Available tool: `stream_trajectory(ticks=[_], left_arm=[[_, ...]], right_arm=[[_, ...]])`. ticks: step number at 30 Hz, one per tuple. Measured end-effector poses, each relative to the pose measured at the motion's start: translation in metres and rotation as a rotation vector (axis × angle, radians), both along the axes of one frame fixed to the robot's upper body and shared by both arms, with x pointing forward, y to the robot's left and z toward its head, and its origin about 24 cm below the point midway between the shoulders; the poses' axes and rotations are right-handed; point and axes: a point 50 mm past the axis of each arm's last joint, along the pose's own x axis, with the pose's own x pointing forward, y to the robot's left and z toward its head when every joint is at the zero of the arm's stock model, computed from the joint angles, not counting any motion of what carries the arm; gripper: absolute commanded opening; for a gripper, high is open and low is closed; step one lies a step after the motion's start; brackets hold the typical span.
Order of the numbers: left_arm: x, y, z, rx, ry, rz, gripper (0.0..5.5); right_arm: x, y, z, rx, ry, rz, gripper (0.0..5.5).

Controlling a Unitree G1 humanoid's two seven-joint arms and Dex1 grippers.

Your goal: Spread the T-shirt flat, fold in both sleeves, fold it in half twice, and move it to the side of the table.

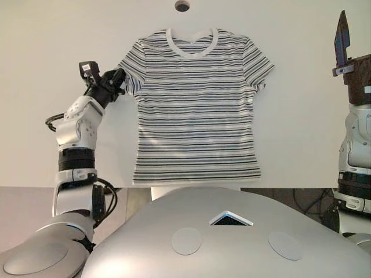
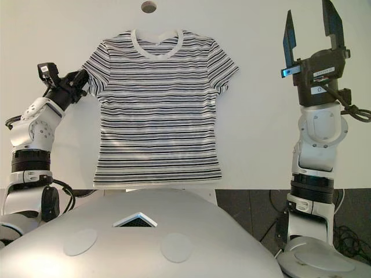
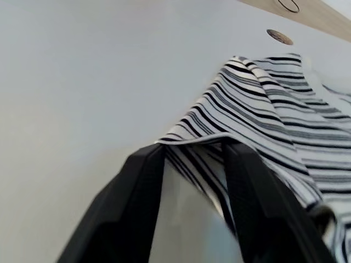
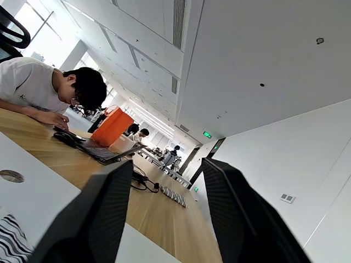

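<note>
The T-shirt (image 1: 197,107) lies spread flat mid-table, with nothing folded yet. The left gripper (image 1: 120,79) straddles the ten-o'clock sleeve (image 1: 132,65), its fingers apart. The right gripper (image 2: 310,29) stands raised at three o'clock, fingers spread wide and holding nothing.

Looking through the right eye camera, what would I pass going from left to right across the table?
The left gripper → the T-shirt, striped and spread flat → the right gripper, raised and open.
</note>
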Motion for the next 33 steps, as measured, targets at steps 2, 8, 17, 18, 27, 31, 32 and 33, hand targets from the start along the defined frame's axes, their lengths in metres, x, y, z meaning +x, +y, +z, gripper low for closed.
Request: stream_trajectory(ticks=[2, 8, 17, 18, 27, 31, 32, 33], left_arm=[[0.001, 0.0, 0.0, -0.04, 0.008, 0.007, 1.89], [0.003, 0.0, 0.0, -0.097, 0.015, 0.011, 0.93], [-0.001, -0.01, 0.0, -0.147, 0.021, -0.024, 0.02], [-0.002, -0.012, 0.001, -0.149, 0.021, -0.028, 0.02], [0.006, -0.047, 0.037, -0.07, -0.141, -0.085, 0.02], [0.007, -0.06, 0.041, -0.049, -0.16, -0.112, 0.02], [0.007, -0.061, 0.04, -0.031, -0.156, -0.116, 0.02], [0.008, -0.063, 0.04, -0.024, -0.154, -0.125, 0.02]], right_arm=[[0.0, 0.001, -0.001, -0.01, 0.006, 0.006, 2.34], [0.0, 0.002, -0.002, -0.027, 0.012, 0.007, 2.38], [-0.001, 0.005, -0.005, -0.006, 0.008, 0.008, 2.38], [-0.001, 0.006, -0.006, -0.002, 0.009, 0.008, 2.38], [0.002, 0.012, -0.013, 0.021, 0.024, 0.024, 2.38], [0.003, 0.017, -0.02, 0.014, 0.044, 0.03, 2.38], [0.003, 0.017, -0.021, 0.017, 0.047, 0.029, 2.38], [0.003, 0.018, -0.022, 0.02, 0.049, 0.029, 2.38]])
